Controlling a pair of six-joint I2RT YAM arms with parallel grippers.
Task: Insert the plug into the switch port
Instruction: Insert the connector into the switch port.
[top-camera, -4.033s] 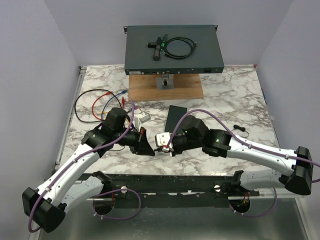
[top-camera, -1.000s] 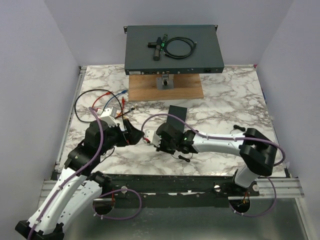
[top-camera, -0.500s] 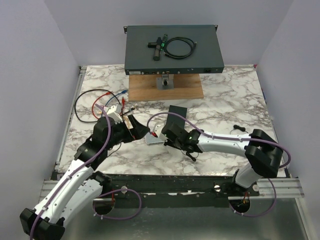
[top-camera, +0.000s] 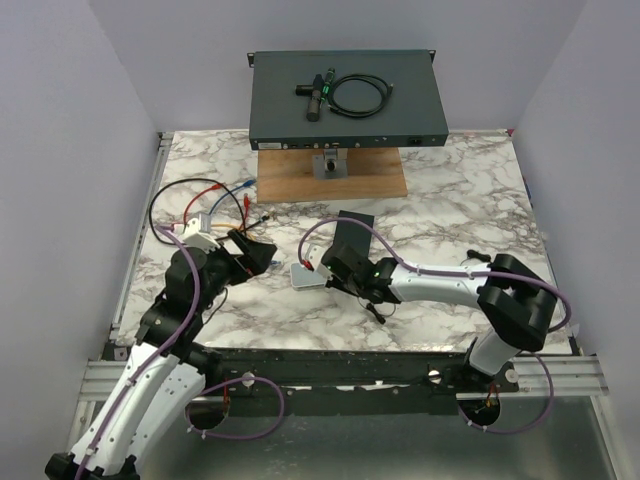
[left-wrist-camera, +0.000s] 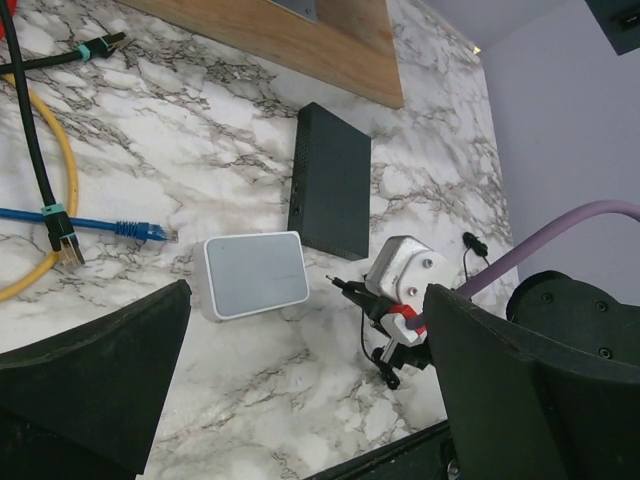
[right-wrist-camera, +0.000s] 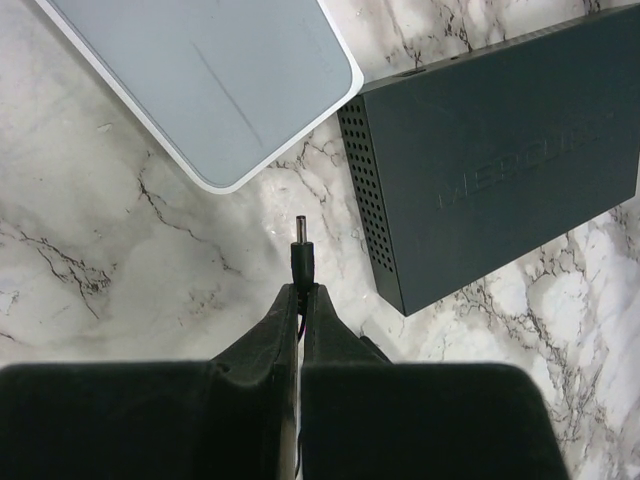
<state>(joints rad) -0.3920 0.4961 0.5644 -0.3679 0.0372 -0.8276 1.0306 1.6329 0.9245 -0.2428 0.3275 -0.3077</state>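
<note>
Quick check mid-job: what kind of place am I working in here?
Likely a lab test bench for network gear: a walled-in marble table, a rack switch on a wooden stand, loose patch cables.

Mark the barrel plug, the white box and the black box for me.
barrel plug (right-wrist-camera: 301, 258), right wrist view, black sleeve.
white box (right-wrist-camera: 210, 80), right wrist view, top face.
black box (right-wrist-camera: 500, 170), right wrist view, top face.

Black plug (right-wrist-camera: 301, 262) between the right jaws; ahead-left, a pale grey switch (right-wrist-camera: 205, 75) edged in white; ahead-right, a charcoal box (right-wrist-camera: 490, 170); white tabletop (right-wrist-camera: 100, 260), grey-veined marble.
</note>
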